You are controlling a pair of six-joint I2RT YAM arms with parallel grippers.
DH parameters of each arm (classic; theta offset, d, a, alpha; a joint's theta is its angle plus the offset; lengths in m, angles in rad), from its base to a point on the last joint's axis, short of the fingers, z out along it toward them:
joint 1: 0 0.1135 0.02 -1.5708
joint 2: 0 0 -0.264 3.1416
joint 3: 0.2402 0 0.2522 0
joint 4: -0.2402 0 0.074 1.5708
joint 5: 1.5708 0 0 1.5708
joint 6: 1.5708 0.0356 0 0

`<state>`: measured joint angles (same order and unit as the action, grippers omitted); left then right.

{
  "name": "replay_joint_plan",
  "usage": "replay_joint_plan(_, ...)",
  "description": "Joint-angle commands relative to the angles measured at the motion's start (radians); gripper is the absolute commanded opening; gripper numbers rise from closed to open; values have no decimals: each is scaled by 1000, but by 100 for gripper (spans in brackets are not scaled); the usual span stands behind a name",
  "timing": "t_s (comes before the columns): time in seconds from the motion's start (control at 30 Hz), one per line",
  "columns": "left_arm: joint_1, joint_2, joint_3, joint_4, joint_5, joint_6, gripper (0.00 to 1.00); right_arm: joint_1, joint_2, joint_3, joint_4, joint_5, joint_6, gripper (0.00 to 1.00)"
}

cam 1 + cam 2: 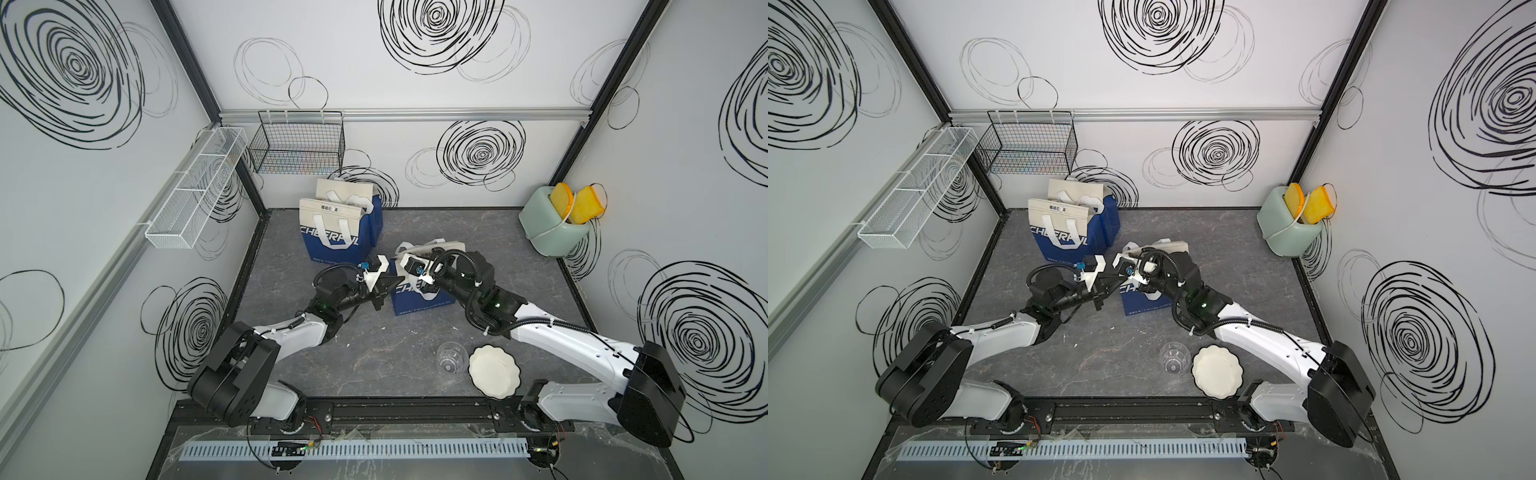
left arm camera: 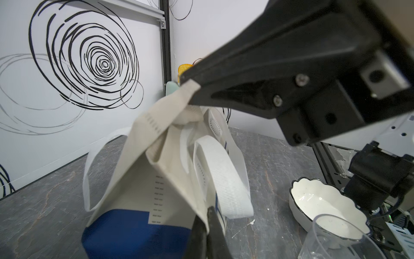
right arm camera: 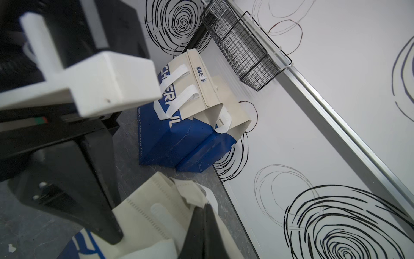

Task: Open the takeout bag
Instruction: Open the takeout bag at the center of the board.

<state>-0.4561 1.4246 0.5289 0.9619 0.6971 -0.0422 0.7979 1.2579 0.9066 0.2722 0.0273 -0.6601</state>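
The takeout bag (image 1: pixel 417 300), blue below and cream on top with white handles, stands mid-table in both top views (image 1: pixel 1142 304). My left gripper (image 1: pixel 388 286) is at the bag's left side, shut on the cream top edge (image 2: pixel 156 179); its closed tips (image 2: pixel 209 212) pinch the fabric. My right gripper (image 1: pixel 402 268) reaches in from the right over the bag's top and is shut on a cream flap; the pinch shows in the left wrist view (image 2: pixel 187 84) and the right wrist view (image 3: pixel 206 207). The bag's mouth looks pulled and crumpled between the two grips.
Two more blue and cream bags (image 1: pixel 334 235) stand at the back left. A clear cup (image 1: pixel 451 358) and a white scalloped bowl (image 1: pixel 494 372) sit near the front right. A green bucket (image 1: pixel 550 226) with yellow things in it is at the back right. Wire baskets (image 1: pixel 299 145) hang on the walls.
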Motion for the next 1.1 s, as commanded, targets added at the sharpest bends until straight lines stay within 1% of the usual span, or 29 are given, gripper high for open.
replay_joint_plan(0.0,4,-21,-18,44,30,1,0,-65,-28,57,-42,-69,98,0)
replay_joint_plan(0.07,4,-21,-18,43,27,0,0,-87,-32,61,-43,-112,121,0)
replay_joint_plan(0.27,5,-35,-17,17,26,8,0,-113,-2,111,-119,-152,108,0)
replay_joint_plan(0.33,5,-39,-17,9,25,13,0,-114,13,136,-162,-168,88,0)
replay_joint_plan(0.47,5,-41,-15,7,22,12,0,-110,13,142,-172,-189,96,0)
replay_joint_plan(0.5,5,-41,-13,9,26,10,0,-109,7,134,-168,-190,96,6)
replay_joint_plan(0.57,5,-42,-13,9,26,8,0,-108,-8,107,-160,-185,79,23)
replay_joint_plan(0.6,4,-42,-15,11,26,8,0,-108,-14,96,-161,-178,63,26)
replay_joint_plan(0.73,5,-44,-15,14,27,9,0,-92,-20,80,-203,-132,-19,31)
replay_joint_plan(0.8,5,-46,-17,14,27,7,0,-79,-29,70,-221,-106,-83,34)
replay_joint_plan(0.87,5,-46,-17,15,28,7,0,-70,-45,52,-220,-81,-128,38)
replay_joint_plan(0.97,4,-42,-18,18,28,5,0,-68,-63,33,-235,-92,-158,40)
replay_joint_plan(1.07,4,-44,-18,23,33,4,0,-62,-80,11,-223,-92,-170,48)
